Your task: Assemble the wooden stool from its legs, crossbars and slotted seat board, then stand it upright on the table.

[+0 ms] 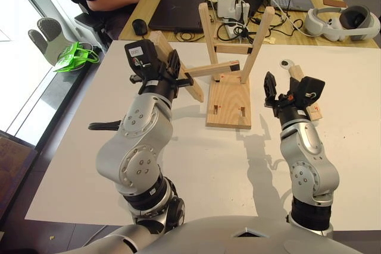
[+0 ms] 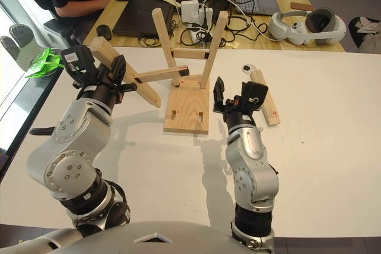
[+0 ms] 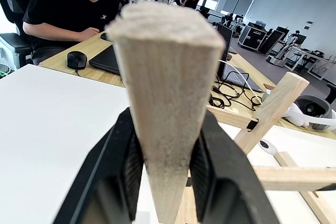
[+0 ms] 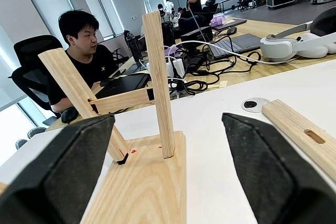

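The slotted seat board (image 1: 229,100) lies flat mid-table with two legs (image 1: 258,44) standing in its far slots, joined by a crossbar (image 1: 232,48). My left gripper (image 1: 172,76) is shut on a third leg (image 1: 178,66), held tilted left of the board; a crossbar (image 1: 211,69) runs from this leg toward the board. In the left wrist view the leg (image 3: 165,103) is clamped between the black fingers (image 3: 126,171). My right gripper (image 1: 280,87) stands open just right of the board, holding nothing. A loose leg (image 1: 306,96) lies on the table beyond it.
A small white round object (image 1: 287,63) rests by the loose leg's far end. Behind the white table (image 1: 89,165) stands a wooden desk with laptops (image 1: 178,11), cables, a mouse (image 1: 140,26) and a headset (image 1: 342,22); a person sits there.
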